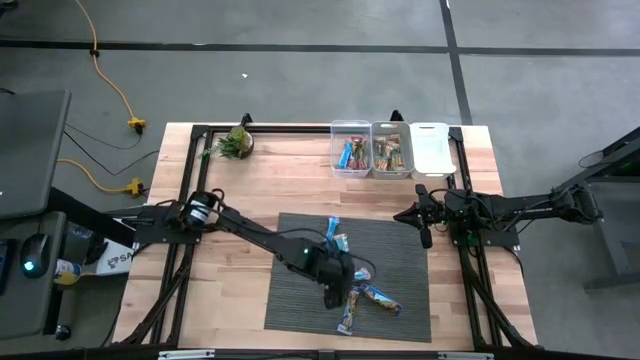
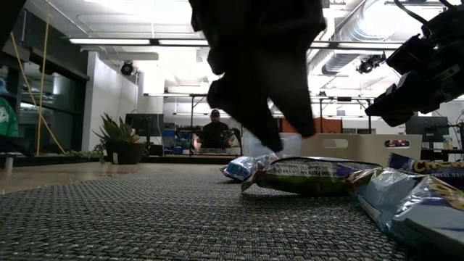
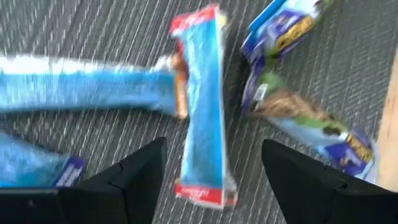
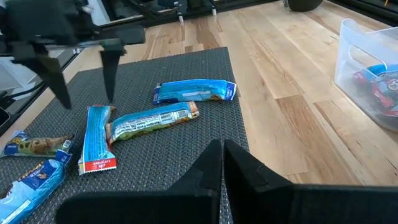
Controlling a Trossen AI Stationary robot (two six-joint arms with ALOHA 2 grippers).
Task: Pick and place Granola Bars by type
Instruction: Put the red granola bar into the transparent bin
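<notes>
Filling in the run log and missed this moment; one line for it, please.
left tool: open, above blue bar on mat | right tool: shut, waiting off mat | bins: some bars inside

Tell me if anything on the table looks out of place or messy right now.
Nothing looks damaged or spilled. The granola bars lie loose at mixed angles on the grey mat, some touching or overlapping, unsorted. The open left gripper hangs over them; the right gripper waits shut beside the mat. Two of the clear bins hold bars.
</notes>
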